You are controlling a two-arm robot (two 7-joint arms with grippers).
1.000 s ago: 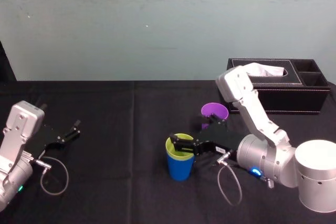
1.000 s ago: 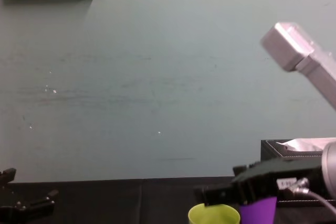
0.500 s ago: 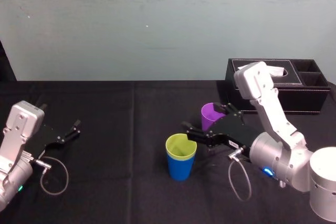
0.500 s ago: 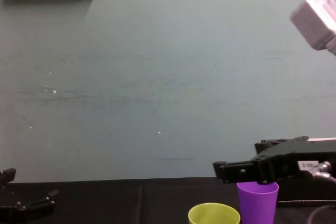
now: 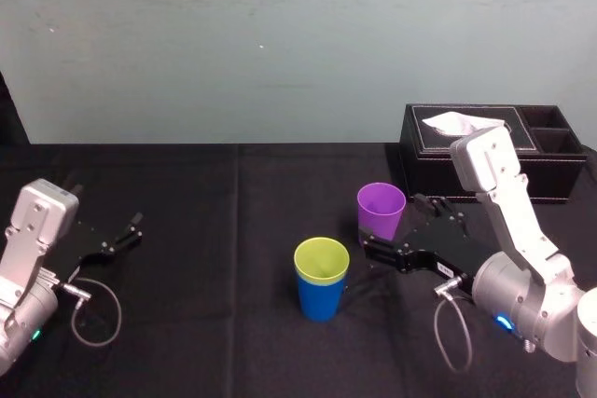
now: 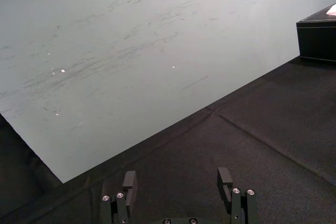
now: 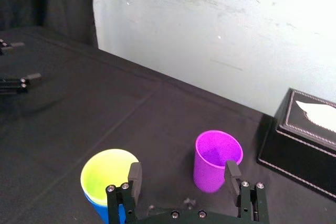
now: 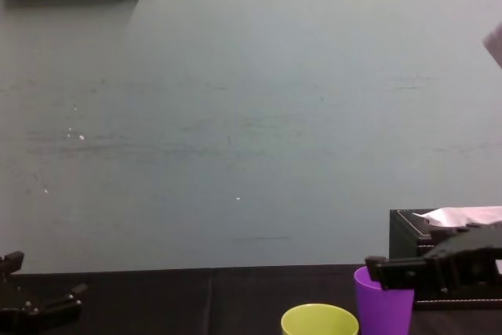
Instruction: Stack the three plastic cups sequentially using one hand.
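The yellow-green cup sits nested inside the blue cup at the table's middle, upright. The purple cup stands alone just behind and to the right of them. My right gripper hovers low beside the purple cup, to its right and front, open with nothing between its fingers. In the right wrist view the gripper faces the purple cup, with the yellow-green cup off to one side. In the chest view its fingertip crosses the purple cup's rim. My left gripper rests open at the far left.
A black leather tissue box stands at the back right, close behind my right arm. A black cloth covers the table. A cable loop lies by the left arm.
My right gripper has pulled out of the yellow-green cup and drawn back to the right, beside the purple cup. The yellow-green cup stays nested in the blue one. The left arm is still.
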